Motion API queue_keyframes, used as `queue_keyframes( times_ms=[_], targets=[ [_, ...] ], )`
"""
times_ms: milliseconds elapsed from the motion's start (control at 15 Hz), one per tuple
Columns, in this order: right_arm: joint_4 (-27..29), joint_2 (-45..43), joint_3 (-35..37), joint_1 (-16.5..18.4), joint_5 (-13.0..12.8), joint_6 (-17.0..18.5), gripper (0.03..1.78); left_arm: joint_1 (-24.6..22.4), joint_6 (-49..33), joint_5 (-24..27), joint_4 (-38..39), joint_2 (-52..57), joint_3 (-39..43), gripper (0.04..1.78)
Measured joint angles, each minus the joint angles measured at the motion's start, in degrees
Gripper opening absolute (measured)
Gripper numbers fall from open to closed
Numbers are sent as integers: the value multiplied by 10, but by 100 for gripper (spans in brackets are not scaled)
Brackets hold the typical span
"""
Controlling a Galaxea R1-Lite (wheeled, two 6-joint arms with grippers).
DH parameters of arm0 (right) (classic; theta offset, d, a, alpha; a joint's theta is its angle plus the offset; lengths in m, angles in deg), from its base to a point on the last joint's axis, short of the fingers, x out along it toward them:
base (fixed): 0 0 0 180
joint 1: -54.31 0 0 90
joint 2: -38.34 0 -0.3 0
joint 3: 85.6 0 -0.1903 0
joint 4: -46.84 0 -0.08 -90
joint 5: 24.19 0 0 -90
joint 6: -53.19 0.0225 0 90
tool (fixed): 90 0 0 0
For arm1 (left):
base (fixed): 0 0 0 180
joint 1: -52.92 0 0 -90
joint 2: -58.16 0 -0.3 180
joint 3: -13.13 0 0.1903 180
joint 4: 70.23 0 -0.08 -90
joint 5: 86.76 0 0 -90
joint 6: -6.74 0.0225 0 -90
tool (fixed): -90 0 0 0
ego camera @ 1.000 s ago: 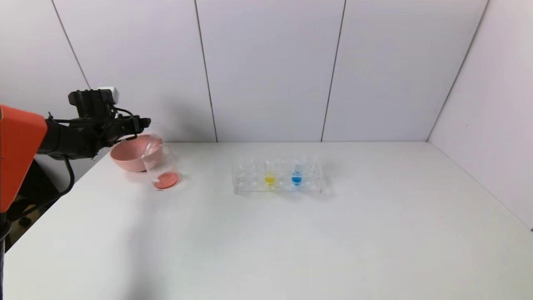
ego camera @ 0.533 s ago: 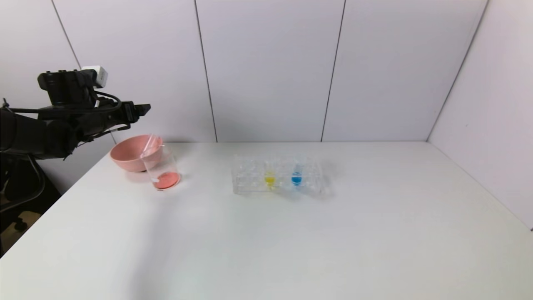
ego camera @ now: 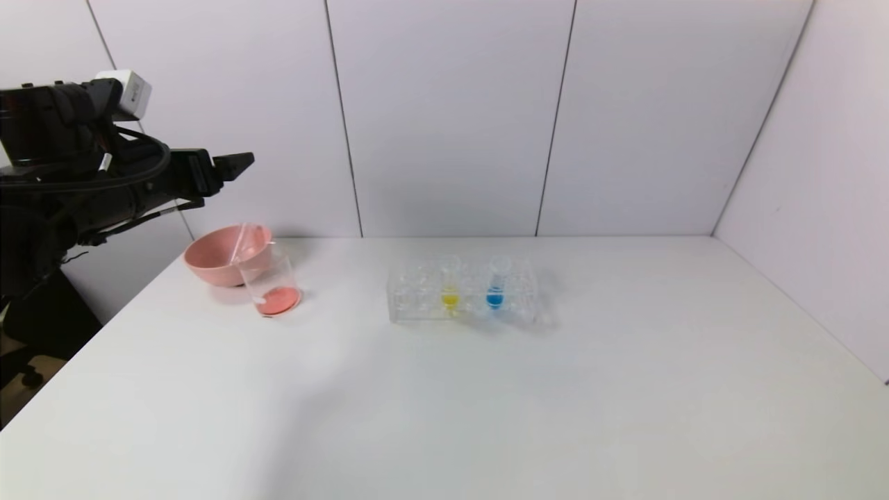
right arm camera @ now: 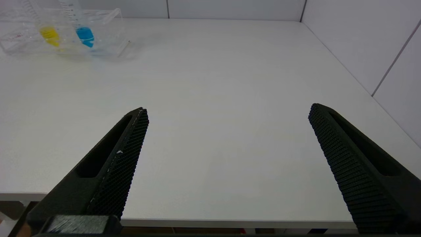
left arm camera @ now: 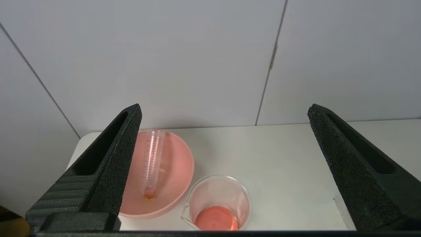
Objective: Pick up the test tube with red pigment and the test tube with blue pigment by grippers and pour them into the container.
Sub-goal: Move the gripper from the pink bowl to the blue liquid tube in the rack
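In the head view, the left gripper (ego camera: pixel 233 165) is hanging in the air at about 10 o'clock of the white table (ego camera: pixel 486 389), above the pink bowl (ego camera: pixel 215 267) and not touching it. From this side it is not clear how wide its fingers are standing. The pink bowl is sitting near the far left corner of the table. The container (ego camera: pixel 272 283), a small clear beaker, is standing just beside the bowl at its 4 o'clock, with red pigment lying on its bottom. The test tube with red pigment (ego camera: pixel 239 243) is leaning inside the bowl. The clear tube rack (ego camera: pixel 417 298) is standing well apart, at 3 o'clock of the beaker. It is holding the yellow-tipped tube (ego camera: pixel 450 290) and, at its 3 o'clock, the test tube with blue pigment (ego camera: pixel 495 286), both upright.

In the left wrist view, the left gripper (left arm camera: pixel 223 112) is spreading its two black fingers (left arm camera: pixel 111 164) wide apart, and nothing is lying between them. The red tube (left arm camera: pixel 152 163) is lying in the bowl (left arm camera: pixel 181 184), almost empty, with a little orange at its tip. The beaker (left arm camera: pixel 218 204) is standing just beside the bowl.

In the right wrist view, the right gripper (right arm camera: pixel 227 110) is also spreading its fingers (right arm camera: pixel 115 164) wide, empty, near the table's front edge. The rack (right arm camera: pixel 108 29) with the yellow tube (right arm camera: pixel 49 34) and blue tube (right arm camera: pixel 85 34) is standing far from it.
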Motion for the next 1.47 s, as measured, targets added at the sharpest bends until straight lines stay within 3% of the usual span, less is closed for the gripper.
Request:
queue_keyframes(
  times_ms=[200, 533, 933, 1467],
  targets=[
    [0, 0, 0, 0, 0, 0, 178, 49, 2, -7, 0, 51, 52, 176],
    [0, 0, 0, 0, 0, 0, 178, 174, 17, -54, 0, 116, 138, 176],
    [0, 0, 0, 0, 0, 0, 178, 311, 31, -64, 11, 122, 178, 176],
    [0, 0, 0, 0, 0, 0, 177, 407, 50, -91, 227, 25, 246, 176]
  ],
)
